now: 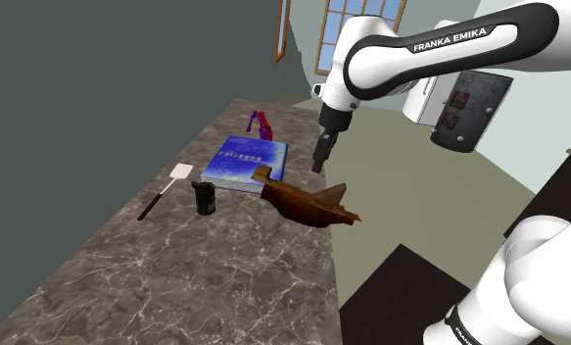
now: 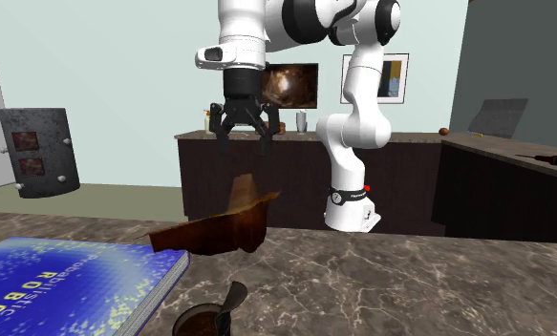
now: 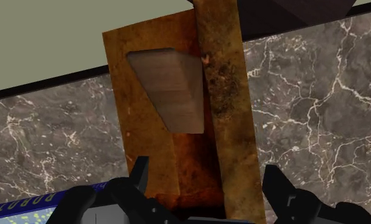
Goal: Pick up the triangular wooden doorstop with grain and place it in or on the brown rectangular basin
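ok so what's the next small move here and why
Probably just lift the gripper straight up and away: the doorstop already lies inside the brown basin, and the gripper is open above it, holding nothing.

A blue book (image 1: 244,162) lies flat on a dark marble counter (image 1: 175,284). A black cup (image 1: 206,198) stands just beside the book's near corner. A white spatula (image 1: 181,172) with a dark handle lies near the book, on the shoulder view's left of it. A purple and red thing (image 1: 261,124), too small to name, sits just past the book's far edge. A window (image 1: 356,34) shows well beyond the book.
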`<state>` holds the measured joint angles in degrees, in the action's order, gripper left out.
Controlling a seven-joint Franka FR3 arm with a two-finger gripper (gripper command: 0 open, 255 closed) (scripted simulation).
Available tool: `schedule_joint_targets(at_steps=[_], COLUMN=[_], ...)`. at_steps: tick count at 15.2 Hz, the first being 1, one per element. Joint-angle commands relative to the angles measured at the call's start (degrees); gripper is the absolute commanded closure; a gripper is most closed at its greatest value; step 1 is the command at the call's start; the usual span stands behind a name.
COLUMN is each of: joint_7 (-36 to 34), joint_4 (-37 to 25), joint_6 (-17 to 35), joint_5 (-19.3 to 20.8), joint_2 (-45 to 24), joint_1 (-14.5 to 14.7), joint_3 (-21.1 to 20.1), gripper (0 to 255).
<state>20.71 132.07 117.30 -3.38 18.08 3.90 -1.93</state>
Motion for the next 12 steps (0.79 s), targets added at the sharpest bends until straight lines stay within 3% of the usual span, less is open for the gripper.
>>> schedule_joint_targets(at_steps=[1,5,12], joint_7=[0.0,-0.1,-0.1], joint_4=[0.0,-5.7,-5.7], joint_6=[0.0,-7.5,-7.5], joint_5=[0.0,0.2,0.2], joint_2=[0.0,1.8,1.8], joint_1=[0.0,-0.1,-0.1], joint_3=[0.0,0.3,0.3], gripper=[0,0,0])
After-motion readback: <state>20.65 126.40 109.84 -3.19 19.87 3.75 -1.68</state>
